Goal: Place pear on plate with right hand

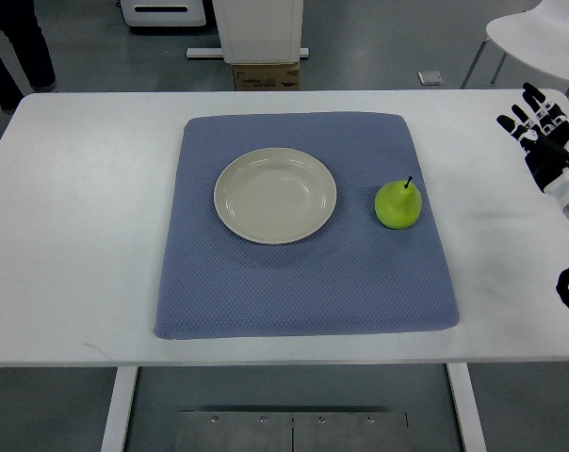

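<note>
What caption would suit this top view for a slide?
Green pear sits on a blue mat beside an empty plate; the robot's right hand waits open at the table's edge.

The blue woven mat lies on the white tabletop; the round cream plate sits mid-mat; the green pear stands right of the plate, apart.

Pretty even, bright overhead light here, nothing dim. The white table is close to blown out, hardly any surface detail, strongest toward its left and right edges. Shadows are soft and short: a faint one under the pear, another along the mat's near edge. Focus is sharp throughout, no motion blur. Table edges bow slightly.
</note>
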Controlling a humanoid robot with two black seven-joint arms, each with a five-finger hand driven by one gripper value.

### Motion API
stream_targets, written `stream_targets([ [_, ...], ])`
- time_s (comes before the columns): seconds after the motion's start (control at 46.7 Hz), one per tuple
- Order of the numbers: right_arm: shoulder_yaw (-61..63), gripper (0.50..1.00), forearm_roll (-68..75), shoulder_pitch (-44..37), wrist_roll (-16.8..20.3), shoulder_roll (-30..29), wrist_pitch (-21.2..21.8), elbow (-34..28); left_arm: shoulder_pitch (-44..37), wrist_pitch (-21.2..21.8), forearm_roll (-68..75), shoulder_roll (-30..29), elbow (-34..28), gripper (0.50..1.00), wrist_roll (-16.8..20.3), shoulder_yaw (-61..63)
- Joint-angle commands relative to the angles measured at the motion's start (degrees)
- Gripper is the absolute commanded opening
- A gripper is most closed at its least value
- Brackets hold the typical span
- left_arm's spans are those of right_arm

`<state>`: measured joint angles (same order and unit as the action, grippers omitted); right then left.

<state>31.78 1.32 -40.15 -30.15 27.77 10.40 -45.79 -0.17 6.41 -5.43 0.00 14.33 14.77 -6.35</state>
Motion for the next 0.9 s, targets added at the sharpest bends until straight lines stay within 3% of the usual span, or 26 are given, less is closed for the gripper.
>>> stream_targets([
  [0.0, 0.12, 1.0, 0.0, -0.1, 0.09, 0.0, 0.15, 0.08, 0.0, 0.0, -0.02, 0.0, 0.0, 1.0, -0.01, 0.02],
  [0.321, 2.67, 1.0, -0.08, -1.16, -2.02, -0.52, 1.02, 0.61, 0.0, 0.0, -0.02, 0.0, 0.0, 1.0, -0.01, 0.02],
  [0.385, 3.02, 1.0, 0.0, -1.07, -4.82, -0.7, 0.94, 0.87, 0.0, 0.0, -0.02, 0.0, 0.0, 1.0, -0.01, 0.02],
  [0.578, 2.41, 1.0, -0.53, -0.81, -4.85, -1.23, 0.76, 2.01, 0.0, 0.0, -0.02, 0.0, 0.0, 1.0, -0.01, 0.02],
  [0.878, -2.6, 1.0, -0.7, -1.51, -4.85, -0.17, 4.1, 0.79, 0.0, 0.0, -0.02, 0.0, 0.0, 1.0, -0.01, 0.02],
])
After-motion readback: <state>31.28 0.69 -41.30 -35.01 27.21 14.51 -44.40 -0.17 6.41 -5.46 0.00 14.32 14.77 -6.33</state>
